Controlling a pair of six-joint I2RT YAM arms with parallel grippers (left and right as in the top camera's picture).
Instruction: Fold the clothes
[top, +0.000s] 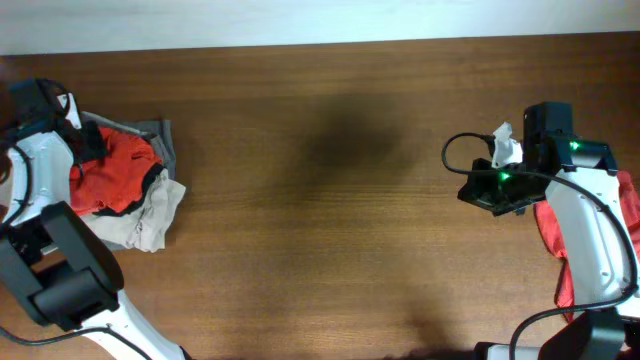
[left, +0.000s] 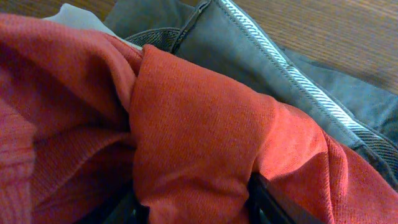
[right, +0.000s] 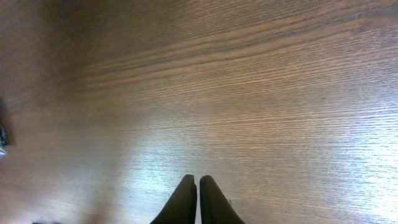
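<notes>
An orange-red garment (top: 118, 172) lies crumpled on a pile at the table's left edge. My left gripper (top: 88, 145) is down in that pile. In the left wrist view its two black fingers (left: 199, 200) sit on either side of a thick fold of the orange-red cloth (left: 199, 124). My right gripper (top: 466, 190) hovers over bare wood at the right, shut and empty, as the right wrist view (right: 198, 182) shows. A second red garment (top: 552, 230) lies at the right edge, partly hidden under the right arm. No printed lettering shows.
A grey garment (top: 160, 135) with a striped seam (left: 280, 62) lies behind the orange-red one, and a beige one (top: 152, 218) in front of it. A white crumpled piece is fixed on the right gripper. Brown wooden table (top: 330, 200).
</notes>
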